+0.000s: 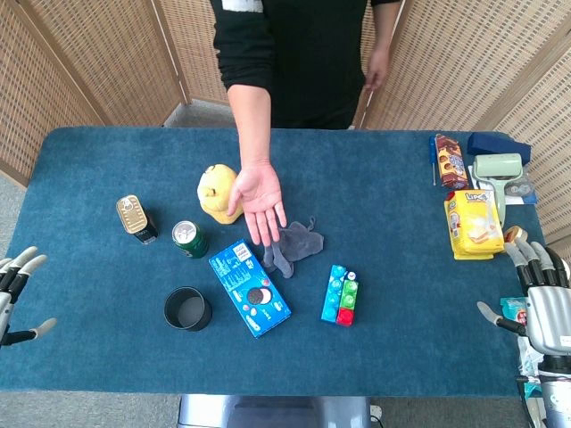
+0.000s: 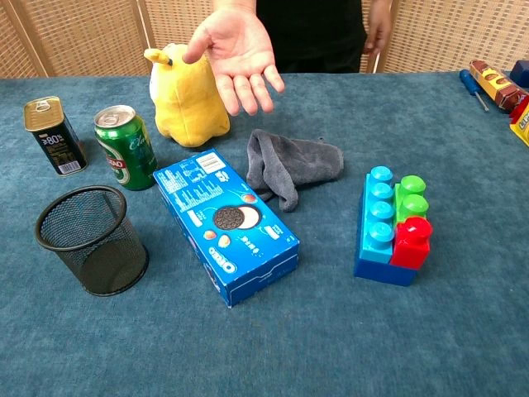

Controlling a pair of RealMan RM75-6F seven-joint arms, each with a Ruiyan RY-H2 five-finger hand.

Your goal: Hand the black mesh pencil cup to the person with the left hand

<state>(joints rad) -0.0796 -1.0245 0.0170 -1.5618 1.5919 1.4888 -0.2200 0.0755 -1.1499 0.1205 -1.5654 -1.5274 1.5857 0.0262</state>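
Note:
The black mesh pencil cup [image 1: 187, 308] [image 2: 92, 240] stands upright and empty on the blue table, near the front left. My left hand [image 1: 16, 294] hovers at the table's left edge, well left of the cup, fingers spread and holding nothing. At the right edge my right hand [image 1: 540, 299] is likewise spread and empty. The person's open palm [image 1: 257, 198] [image 2: 235, 54] is stretched out over the middle of the table, beyond the cup. Neither hand appears in the chest view.
Near the cup lie a blue cookie box [image 1: 250, 287] [image 2: 225, 222], a green can [image 1: 189, 239] [image 2: 126, 146], a tin [image 1: 136, 219], a yellow plush toy [image 1: 219, 191], a grey cloth [image 1: 293, 245] and toy blocks [image 1: 342, 294]. Snacks and tools [image 1: 477, 192] crowd the far right.

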